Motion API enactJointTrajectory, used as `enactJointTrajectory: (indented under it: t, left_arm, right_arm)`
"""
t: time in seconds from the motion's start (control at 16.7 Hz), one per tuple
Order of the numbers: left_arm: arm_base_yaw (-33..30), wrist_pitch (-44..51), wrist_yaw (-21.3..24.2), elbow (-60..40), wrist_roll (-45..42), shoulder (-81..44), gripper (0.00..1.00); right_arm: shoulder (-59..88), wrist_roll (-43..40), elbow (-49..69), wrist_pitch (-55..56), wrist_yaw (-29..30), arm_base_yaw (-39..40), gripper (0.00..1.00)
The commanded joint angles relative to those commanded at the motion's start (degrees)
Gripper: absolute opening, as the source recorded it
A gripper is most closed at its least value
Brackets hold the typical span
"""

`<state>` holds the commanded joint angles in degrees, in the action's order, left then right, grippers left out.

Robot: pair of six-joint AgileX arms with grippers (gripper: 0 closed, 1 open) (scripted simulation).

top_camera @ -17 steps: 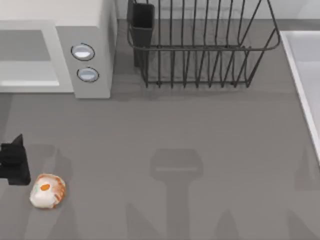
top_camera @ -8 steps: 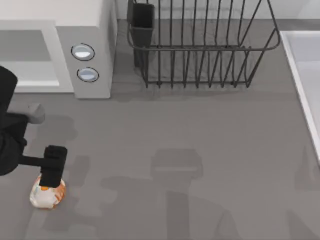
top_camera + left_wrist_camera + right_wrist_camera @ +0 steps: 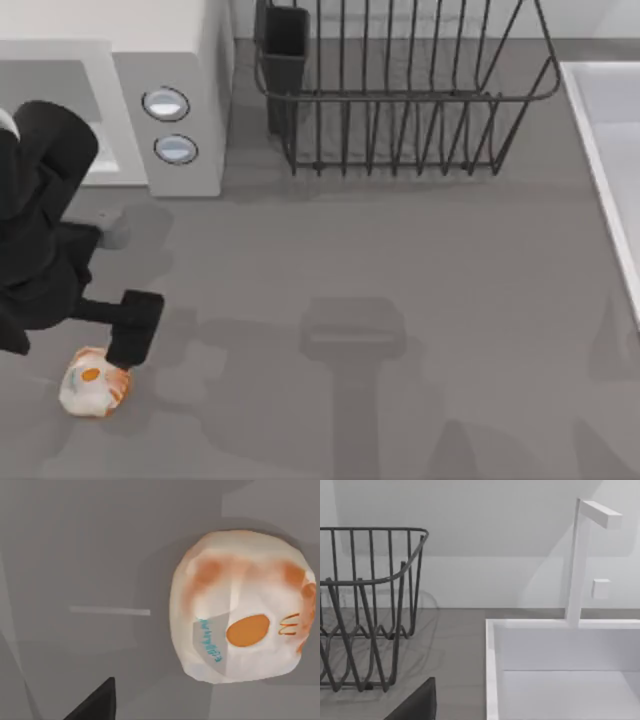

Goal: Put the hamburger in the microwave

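- Left gripper (image 3: 128, 345) hangs over the near left part of the table (image 3: 400, 260), its black body just above and slightly left of the hamburger (image 3: 94, 381).
- Hamburger: wrapped, whitish with orange-brown patches, resting on the table surface, well in front of the microwave (image 3: 170, 60). In the left wrist view the hamburger (image 3: 242, 625) lies directly under the camera, bare table around it.
- Finger state of the left gripper: cannot tell. One dark finger tip shows at the wrist view's edge, clear of the wrapper; nothing shows a hold on the hamburger.
- Microwave stands at the far left, two round knobs (image 3: 166, 103) on its side panel; the cavity beside the panel looks open, partly hidden by the left arm.
- Right arm: parked off to the right, its wrist camera facing the black wire dish rack (image 3: 365, 615) and the white sink (image 3: 560, 670) with its tap.
- Progress, as judged: early. Approach is under way; the grasp, lift, carry to the cavity and release all remain.
- Next move probably calls for a descent centred on the wrapper.
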<state>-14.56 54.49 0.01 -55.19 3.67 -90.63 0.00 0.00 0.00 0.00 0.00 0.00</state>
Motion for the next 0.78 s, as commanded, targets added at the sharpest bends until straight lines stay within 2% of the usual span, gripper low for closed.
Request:
enactJointTrajectory:
  t: [0.42,0.78]
  left_arm:
    - [0.19,-2.35,0.00,1.45,-0.15,-1.10,1.00]
    - [0.14,-16.98,0.01,8.22,-0.27,-8.30,1.00]
  right_arm:
    - [0.00,0.00,0.00,0.00,0.00,0.00,1.00]
    - [0.00,0.00,0.00,0.00,0.00,0.00,1.00]
